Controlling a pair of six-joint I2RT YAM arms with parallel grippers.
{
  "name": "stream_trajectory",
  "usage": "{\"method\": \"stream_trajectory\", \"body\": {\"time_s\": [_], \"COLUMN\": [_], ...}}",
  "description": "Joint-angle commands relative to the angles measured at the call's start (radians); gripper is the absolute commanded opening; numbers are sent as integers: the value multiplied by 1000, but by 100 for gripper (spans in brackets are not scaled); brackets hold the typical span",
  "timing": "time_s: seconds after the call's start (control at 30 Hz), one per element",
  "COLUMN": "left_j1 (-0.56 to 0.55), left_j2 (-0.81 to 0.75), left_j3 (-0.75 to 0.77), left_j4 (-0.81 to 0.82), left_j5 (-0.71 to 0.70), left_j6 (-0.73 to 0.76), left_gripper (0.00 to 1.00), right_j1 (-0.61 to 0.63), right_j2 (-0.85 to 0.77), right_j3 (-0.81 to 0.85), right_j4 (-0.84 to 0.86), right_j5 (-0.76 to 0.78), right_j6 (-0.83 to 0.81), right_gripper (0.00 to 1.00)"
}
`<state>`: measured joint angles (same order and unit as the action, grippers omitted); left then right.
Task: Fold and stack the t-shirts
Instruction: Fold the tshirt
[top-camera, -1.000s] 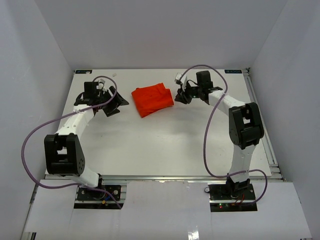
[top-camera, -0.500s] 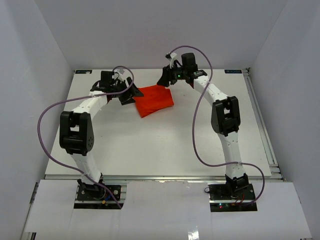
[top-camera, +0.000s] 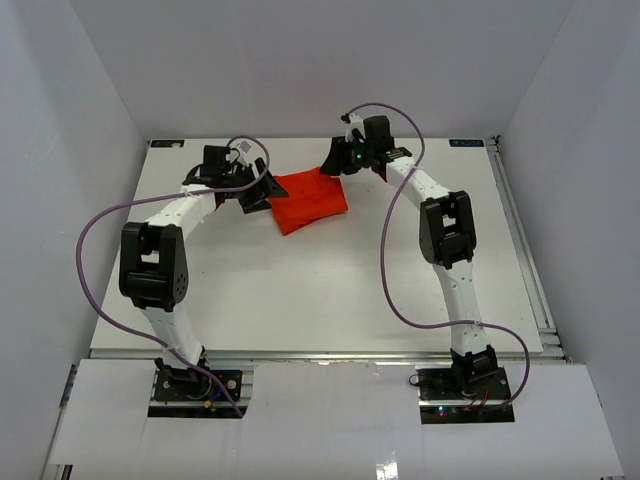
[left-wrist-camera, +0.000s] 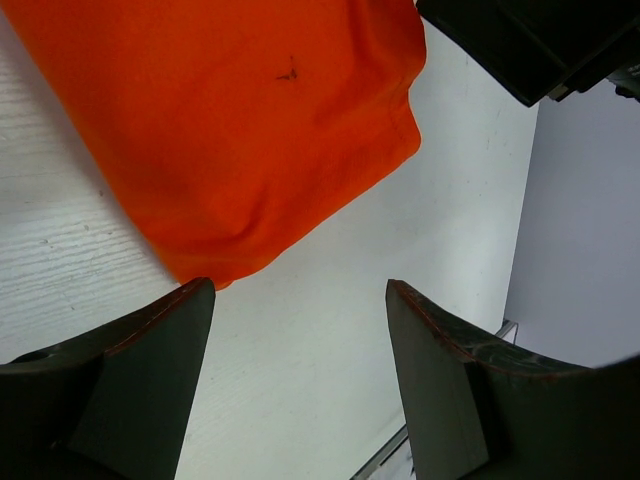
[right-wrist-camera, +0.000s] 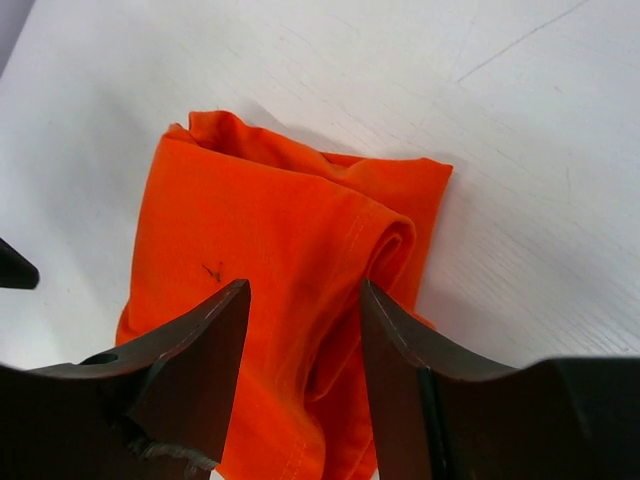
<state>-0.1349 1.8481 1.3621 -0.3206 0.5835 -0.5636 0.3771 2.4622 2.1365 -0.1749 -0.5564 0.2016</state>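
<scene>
Lying folded on the table (top-camera: 300, 300), your orange-red t-shirt (top-camera: 306, 201) sits between both claws: the left gripper (left-wrist-camera: 298, 290) spread, cloth just beyond its fingertips; the right gripper (right-wrist-camera: 303, 288) spread over its rolled edge.

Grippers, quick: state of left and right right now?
Left gripper: open, holding nothing, beside the t-shirt edge.
Right gripper: open, jaws apart over the t-shirt, nothing pinched.

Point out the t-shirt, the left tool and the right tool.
t-shirt (top-camera: 308, 200): top view, middle of the folded cloth.
left tool (left-wrist-camera: 298, 292): left wrist view, midway between fingertips.
right tool (right-wrist-camera: 304, 290): right wrist view, midway between fingertips.
</scene>
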Motion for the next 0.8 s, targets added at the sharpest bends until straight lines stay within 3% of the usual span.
{"method": "stream_trajectory", "body": {"time_s": [0.0, 0.33, 0.77], "left_j1": [-8, -8, -8], "left_j2": [-43, -84, -122], "left_j3": [-17, -67, -113], "left_j4": [15, 15, 15], "left_j5": [-2, -11, -13], "left_j6": [19, 11, 11], "left_gripper": [80, 80, 80], "right_j1": [0, 2, 0], "right_j2": [23, 61, -12], "right_j3": [8, 31, -59], "right_j4": [80, 86, 164], "right_j5": [-25, 38, 61], "right_j6": [62, 70, 39], "right_gripper": [54, 48, 50]}}
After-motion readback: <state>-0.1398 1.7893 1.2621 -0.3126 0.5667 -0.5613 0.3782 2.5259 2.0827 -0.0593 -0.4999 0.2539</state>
